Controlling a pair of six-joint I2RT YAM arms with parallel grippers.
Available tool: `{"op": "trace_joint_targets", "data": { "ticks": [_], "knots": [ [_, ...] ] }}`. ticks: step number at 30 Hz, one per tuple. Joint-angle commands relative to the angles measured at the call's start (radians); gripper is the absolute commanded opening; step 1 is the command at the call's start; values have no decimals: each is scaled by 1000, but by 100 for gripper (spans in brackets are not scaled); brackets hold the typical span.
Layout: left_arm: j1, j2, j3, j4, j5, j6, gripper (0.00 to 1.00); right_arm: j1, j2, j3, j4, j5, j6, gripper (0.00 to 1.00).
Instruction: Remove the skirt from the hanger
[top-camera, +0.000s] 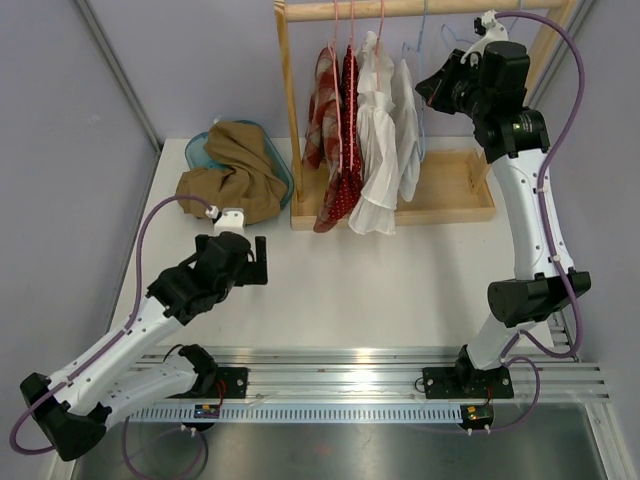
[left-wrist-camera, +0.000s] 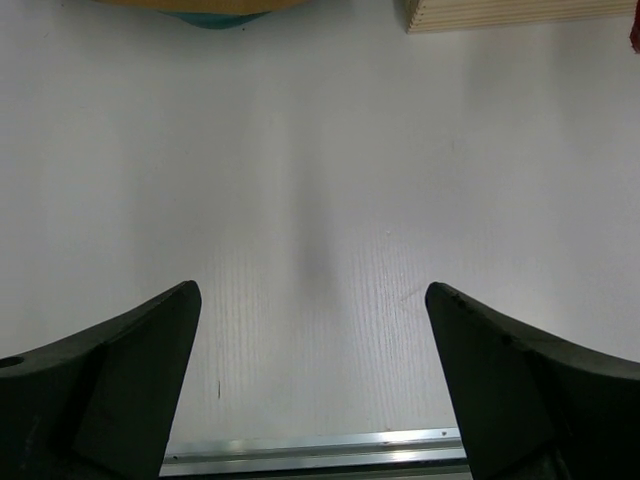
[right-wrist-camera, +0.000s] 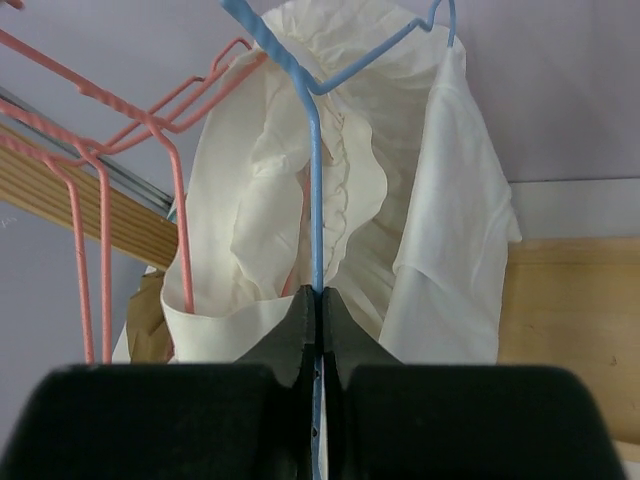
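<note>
Right gripper (right-wrist-camera: 318, 296) is at lower centre of the right wrist view. Its fingers are pinched fully together on the thin blue wire hanger (right-wrist-camera: 316, 200), with the wire running up out of the closed tips. We see no fabric between the pads, only wire.

The plain white fabric garment (right-wrist-camera: 440, 200), which we take for the skirt, hangs on that blue hanger and sits right of the middle of the view. It is not off yet. In the top view it sits upper centre, under the wooden rack rail (top-camera: 400, 10). Pink wire hangers (right-wrist-camera: 105, 250) crowd in just beside it at left.

Left gripper (left-wrist-camera: 310, 292) is low over the bare white table (top-camera: 380, 290), in the left-centre of the top view. Its fingers are spread wide and hold nothing, well apart from the rack.

Risks as we judge them:
- The grip is on round thin wire, so the hanger may spin or slide between the pads once the weight shifts.
- A pull may drag hanger and skirt off the rail together, since only one arm is on the job and nothing is tugging the cloth.
- The pink hangers are close enough to snag the hook or the skirt and come along.
- The cloth may drop onto the rack base.
</note>
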Motion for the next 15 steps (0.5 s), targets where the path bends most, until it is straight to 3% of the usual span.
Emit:
{"op": "trace_joint_targets", "data": {
  "ticks": [1,6,10,12,15],
  "knots": [
    [-6,30,64,5,-64,20,99,6,-37,123,36,44,-17,0],
    [-34,116,329,15,-44,101,99,6,-89,186,2,70,-21,0],
    [-103,313,591,17,45,192,99,6,-193,52,5,87,-18,0],
    [-192,369,706,73,127,268,99,6,-274,-15,28,95,-6,0],
    [-311,447,754,219,233,368,99,6,-363,-110,25,81,26,0]
  ]
}}
